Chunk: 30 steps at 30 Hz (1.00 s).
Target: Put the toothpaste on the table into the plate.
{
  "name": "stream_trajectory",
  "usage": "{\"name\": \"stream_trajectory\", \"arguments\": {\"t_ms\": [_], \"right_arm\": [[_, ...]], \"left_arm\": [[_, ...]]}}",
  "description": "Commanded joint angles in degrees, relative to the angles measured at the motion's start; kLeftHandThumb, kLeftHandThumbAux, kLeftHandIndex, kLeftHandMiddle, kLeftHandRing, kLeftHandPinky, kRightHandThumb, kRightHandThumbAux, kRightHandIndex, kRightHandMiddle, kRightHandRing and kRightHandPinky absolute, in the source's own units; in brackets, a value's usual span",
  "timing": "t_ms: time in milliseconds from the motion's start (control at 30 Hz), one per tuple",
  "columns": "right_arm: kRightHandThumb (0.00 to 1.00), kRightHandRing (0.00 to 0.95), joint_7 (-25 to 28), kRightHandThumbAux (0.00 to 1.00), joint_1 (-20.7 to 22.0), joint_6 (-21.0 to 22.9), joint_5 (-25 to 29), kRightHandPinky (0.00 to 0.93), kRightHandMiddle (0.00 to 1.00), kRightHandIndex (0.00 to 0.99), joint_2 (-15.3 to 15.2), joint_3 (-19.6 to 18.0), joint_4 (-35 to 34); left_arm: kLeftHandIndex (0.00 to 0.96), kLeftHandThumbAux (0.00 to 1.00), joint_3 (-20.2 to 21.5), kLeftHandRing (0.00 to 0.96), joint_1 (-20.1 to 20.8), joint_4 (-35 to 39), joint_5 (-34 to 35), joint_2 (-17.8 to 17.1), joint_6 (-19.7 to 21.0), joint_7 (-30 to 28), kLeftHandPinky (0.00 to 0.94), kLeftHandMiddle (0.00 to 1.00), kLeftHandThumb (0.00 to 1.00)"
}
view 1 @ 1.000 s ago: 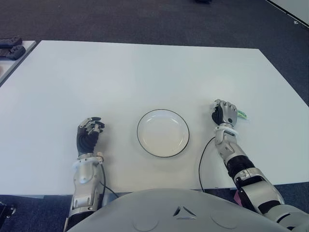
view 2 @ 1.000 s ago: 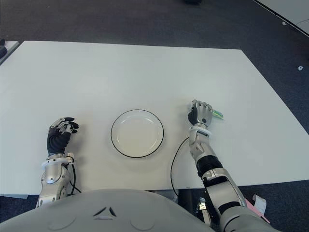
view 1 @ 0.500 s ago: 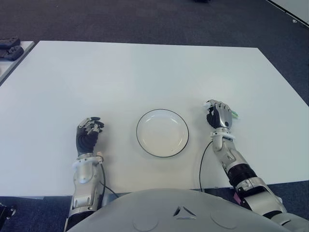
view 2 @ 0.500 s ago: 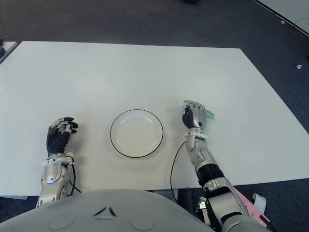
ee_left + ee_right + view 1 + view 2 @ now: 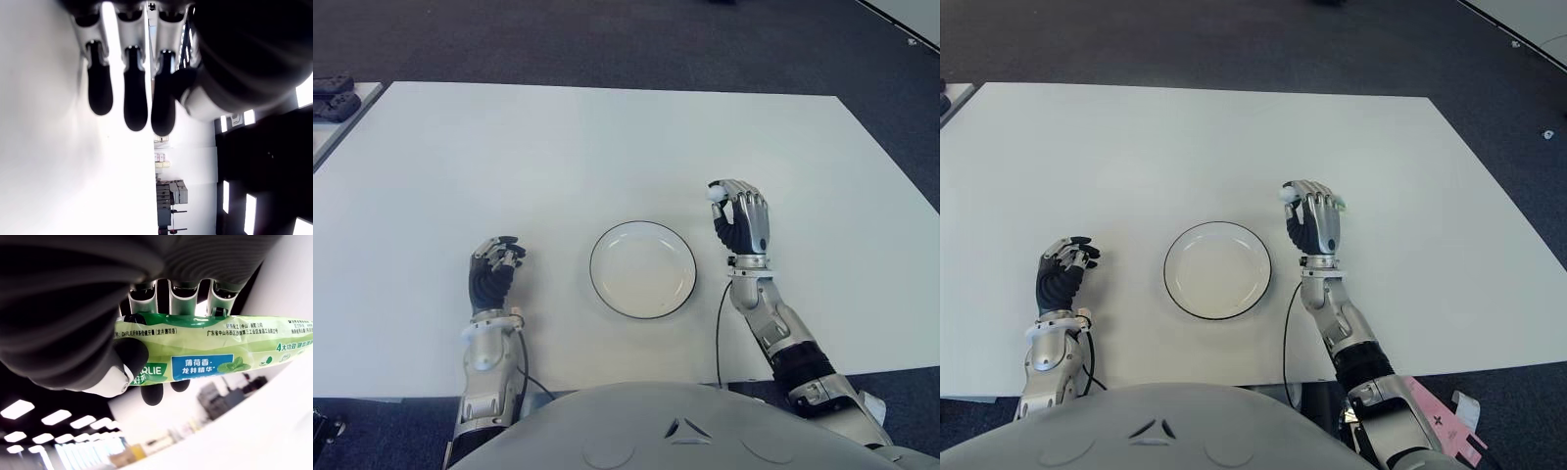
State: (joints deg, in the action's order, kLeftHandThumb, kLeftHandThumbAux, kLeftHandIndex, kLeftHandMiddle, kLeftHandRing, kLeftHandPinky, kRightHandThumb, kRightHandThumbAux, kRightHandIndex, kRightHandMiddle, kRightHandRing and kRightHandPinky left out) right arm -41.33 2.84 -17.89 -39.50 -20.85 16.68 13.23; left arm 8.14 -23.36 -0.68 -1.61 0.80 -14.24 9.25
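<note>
Right wrist view: right hand (image 5: 146, 357) clamped around green toothpaste (image 5: 210, 350), just beside plate (image 5: 643, 269); left hand (image 5: 492, 274) curled, empty.

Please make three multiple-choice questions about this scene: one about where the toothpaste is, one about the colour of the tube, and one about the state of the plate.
1. Where is the toothpaste?
A. In the right hand
B. In the plate
C. In the left hand

2. What is the main colour of the tube?
A. Red
B. Green
C. Black

3. What is the state of the plate?
A. Holds the toothpaste
B. Upside down
C. Empty

Answers:
1 A: the right hand, just right of the plate, has its fingers closed around the toothpaste; the left hand, left of the plate, holds nothing.
2 B: the right wrist view shows a green tube with a blue label.
3 C: nothing lies in the plate on the table.
</note>
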Motion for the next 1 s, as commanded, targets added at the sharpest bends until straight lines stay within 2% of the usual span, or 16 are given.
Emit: {"name": "stream_trajectory", "arguments": {"t_ms": [33, 300, 500, 600, 1000], "right_arm": [[0.850, 0.859, 1.8, 0.682, -0.1, -4.9, 1.2, 0.846, 0.534, 0.390, 0.1, -0.5, -2.5], [0.850, 0.861, 5.1, 0.681, 1.3, -12.5, 0.2, 0.857, 0.535, 0.391, -0.6, 0.8, -4.4], [0.851, 0.860, 5.7, 0.680, 1.6, -18.1, -1.8, 0.862, 0.537, 0.393, -0.8, 1.6, -5.1], [0.851, 0.860, 6.8, 0.679, 2.5, -21.8, -2.6, 0.862, 0.539, 0.394, -1.7, 2.3, -4.8], [0.854, 0.856, 12.7, 0.677, 6.0, -30.5, -3.5, 0.853, 0.543, 0.398, -4.2, 3.9, -1.1]], "left_arm": [[0.430, 0.720, -0.3, 0.515, 0.0, -1.8, 0.0, 0.6, 0.5, -0.1, 0.504, 0.539, 0.707], [0.431, 0.720, -0.4, 0.518, 0.3, -2.2, -0.1, 0.7, -0.5, -0.1, 0.510, 0.537, 0.708], [0.431, 0.719, -0.5, 0.521, 0.4, -2.5, -0.2, 0.7, -1.3, -0.2, 0.510, 0.540, 0.708], [0.431, 0.719, -0.7, 0.520, 0.4, -2.4, -0.2, 0.9, -1.4, -0.2, 0.507, 0.540, 0.707], [0.431, 0.719, -1.4, 0.506, 0.1, -1.3, -1.9, 2.2, -0.8, 1.0, 0.506, 0.526, 0.706]]}}
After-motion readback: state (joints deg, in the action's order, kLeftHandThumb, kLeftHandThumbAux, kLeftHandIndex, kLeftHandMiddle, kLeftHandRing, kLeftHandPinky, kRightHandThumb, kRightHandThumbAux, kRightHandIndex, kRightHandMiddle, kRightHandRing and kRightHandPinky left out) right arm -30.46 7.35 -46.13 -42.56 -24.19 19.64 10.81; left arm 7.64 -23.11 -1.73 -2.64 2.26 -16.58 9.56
